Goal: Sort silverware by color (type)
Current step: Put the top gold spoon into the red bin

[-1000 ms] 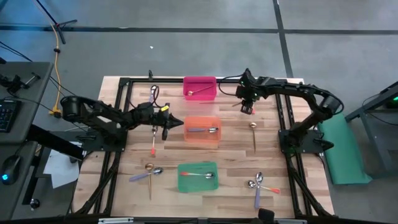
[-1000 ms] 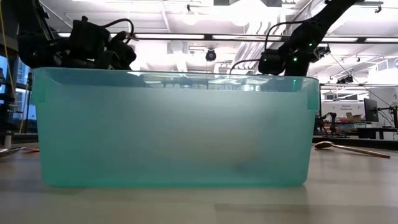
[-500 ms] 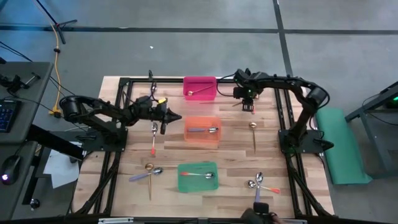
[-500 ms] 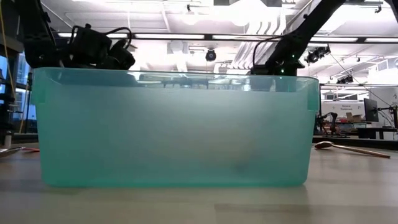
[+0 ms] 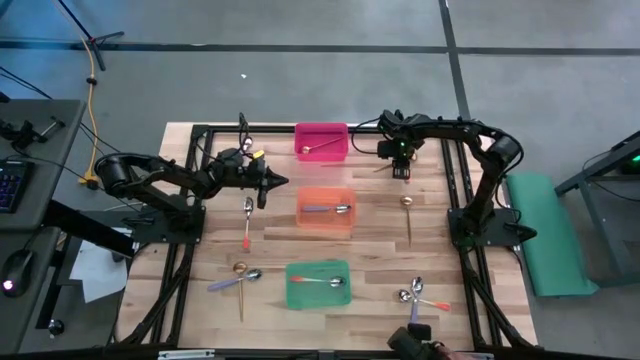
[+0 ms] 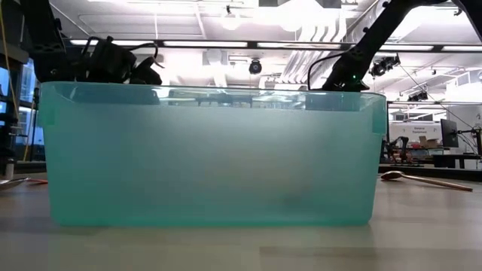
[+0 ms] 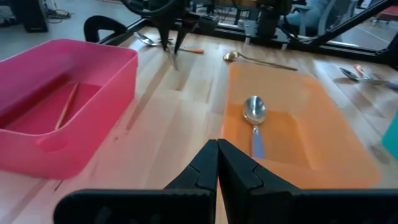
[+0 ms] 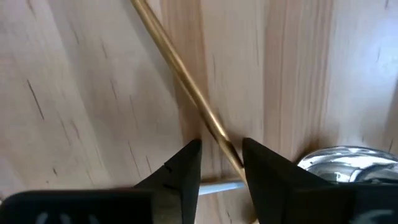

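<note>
Three spoons are already binned — a gold one in the pink bin [image 5: 321,140], a purple-handled one in the orange bin [image 5: 325,209], an orange-red-handled one in the green bin [image 5: 317,284]. The rest of the silverware lies loose on the table [image 5: 370,255]. My right gripper [image 8: 221,163] is down at the far edge beside the pink bin, fingers apart and straddling a gold spoon handle [image 8: 180,81], not yet clamped; a silver bowl [image 8: 339,163] lies close by, leaving little slack. My left gripper [image 7: 217,163] has its fingers together, empty, between the pink and orange bins — open wood ahead.
</note>
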Controlling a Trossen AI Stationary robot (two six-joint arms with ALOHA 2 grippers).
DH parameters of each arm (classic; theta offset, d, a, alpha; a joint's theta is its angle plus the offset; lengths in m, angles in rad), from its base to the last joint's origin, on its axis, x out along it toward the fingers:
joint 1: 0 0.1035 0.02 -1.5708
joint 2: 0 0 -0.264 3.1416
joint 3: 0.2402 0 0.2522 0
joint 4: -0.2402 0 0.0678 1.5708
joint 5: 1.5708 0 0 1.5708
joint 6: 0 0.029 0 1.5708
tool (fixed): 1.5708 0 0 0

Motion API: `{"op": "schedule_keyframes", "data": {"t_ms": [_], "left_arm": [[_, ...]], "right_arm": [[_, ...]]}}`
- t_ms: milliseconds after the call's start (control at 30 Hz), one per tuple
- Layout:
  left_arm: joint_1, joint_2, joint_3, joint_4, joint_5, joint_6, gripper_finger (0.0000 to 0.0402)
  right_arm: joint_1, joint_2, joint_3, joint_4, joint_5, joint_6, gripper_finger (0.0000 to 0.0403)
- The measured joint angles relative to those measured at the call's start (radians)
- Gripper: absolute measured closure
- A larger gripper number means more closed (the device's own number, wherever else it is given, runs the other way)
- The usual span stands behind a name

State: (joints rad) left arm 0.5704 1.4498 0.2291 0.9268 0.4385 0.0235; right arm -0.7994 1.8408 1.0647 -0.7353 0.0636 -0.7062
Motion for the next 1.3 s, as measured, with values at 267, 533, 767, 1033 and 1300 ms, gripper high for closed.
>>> {"op": "schedule_keyframes", "data": {"t_ms": [267,533,767,1033,1300], "left_arm": [[0.025,0.0,0.0,-0.002,0.0,-0.003,0.0401],[0.046,0.0,0.0,0.003,-0.002,-0.055,0.0401],[0.075,0.0,0.0,0.005,-0.003,-0.063,0.0401],[0.097,0.0,0.0,0.005,-0.003,-0.083,0.0401],[0.097,0.0,0.0,0.005,-0.003,-0.082,0.0401]], "right_arm": [[0.0,0.006,-0.002,-0.003,-0.011,-0.002,0.0348],[0.0,-0.024,-0.004,-0.013,-0.014,0.043,0.0398],[0.004,-0.065,0.106,-0.09,-0.046,0.104,0.0401],[0.043,-0.064,0.325,-0.093,-0.077,0.114,0.0402],[0.092,0.054,0.589,-0.077,-0.179,0.187,0.0402]]}}
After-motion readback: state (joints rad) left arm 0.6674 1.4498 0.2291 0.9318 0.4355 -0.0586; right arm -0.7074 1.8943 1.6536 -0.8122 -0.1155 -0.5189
